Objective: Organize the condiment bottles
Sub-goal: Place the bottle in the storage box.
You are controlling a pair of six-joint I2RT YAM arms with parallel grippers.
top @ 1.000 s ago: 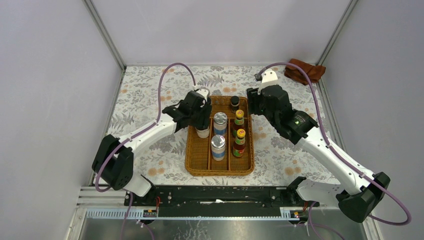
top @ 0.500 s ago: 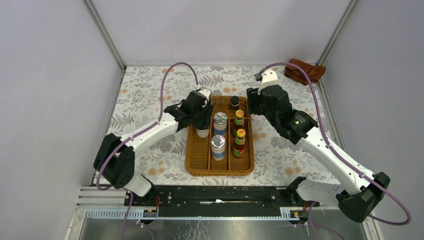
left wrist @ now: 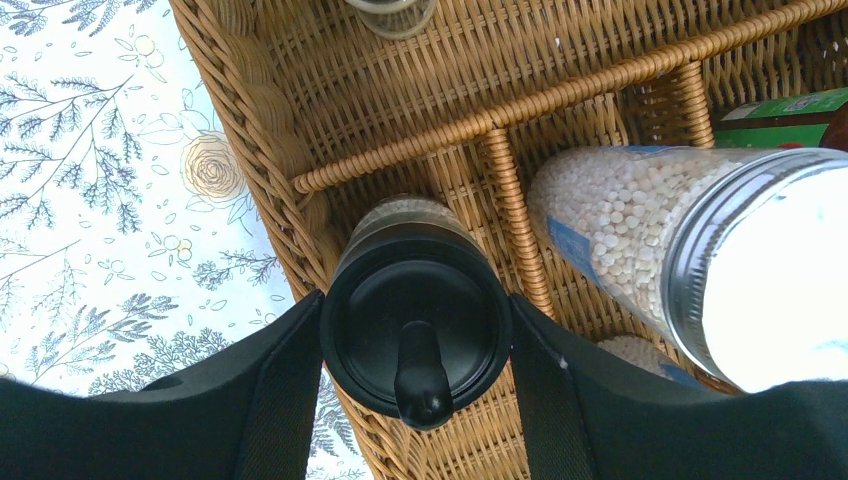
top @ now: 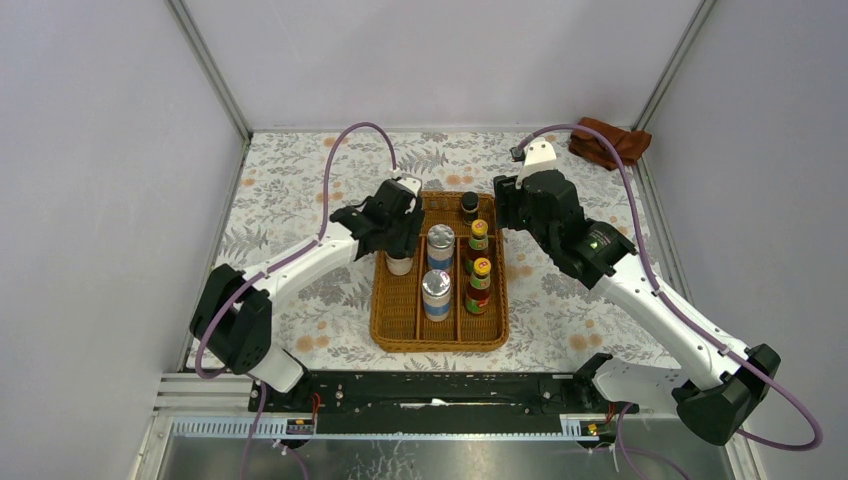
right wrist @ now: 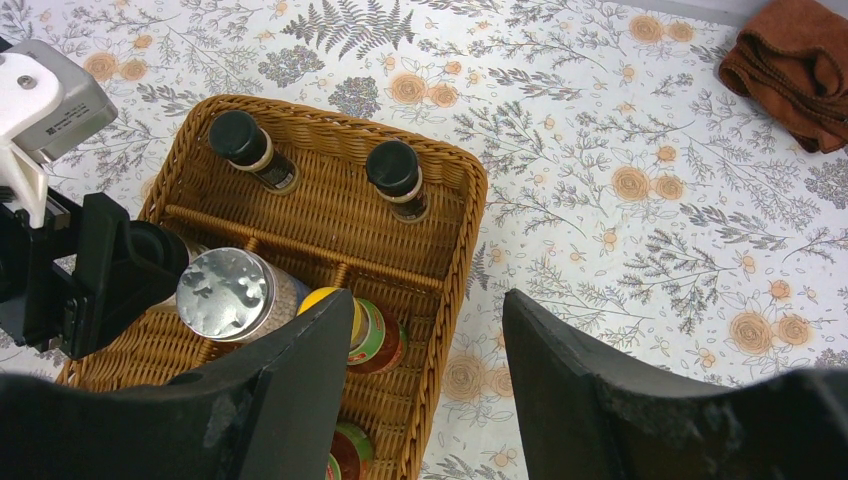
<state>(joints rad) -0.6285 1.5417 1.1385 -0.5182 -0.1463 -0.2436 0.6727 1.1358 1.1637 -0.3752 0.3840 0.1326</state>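
My left gripper (left wrist: 415, 345) is shut on the black lid of a clear jar (left wrist: 415, 315), which stands upright just inside the left wall of the wicker tray (left wrist: 250, 90). From above, the jar (top: 401, 264) shows under the left gripper (top: 400, 243). Two silver-lidded shakers (top: 440, 240) (top: 436, 288) fill the middle lane, and two red yellow-capped sauce bottles (top: 479, 238) (top: 481, 280) fill the right lane. Two tiny black-capped bottles (right wrist: 240, 140) (right wrist: 393, 168) stand in the far compartments. My right gripper (right wrist: 430, 370) hangs open over the tray's right rim (right wrist: 470, 200), holding nothing.
A rust-brown cloth (top: 610, 142) lies bunched in the far right corner. The tray (top: 440, 345) sits mid-table on a floral cover. Grey walls close in on the left, right and back. A purple cable loops over each arm.
My left gripper has drifted a little to the far left with the jar in it. The right arm has not moved.
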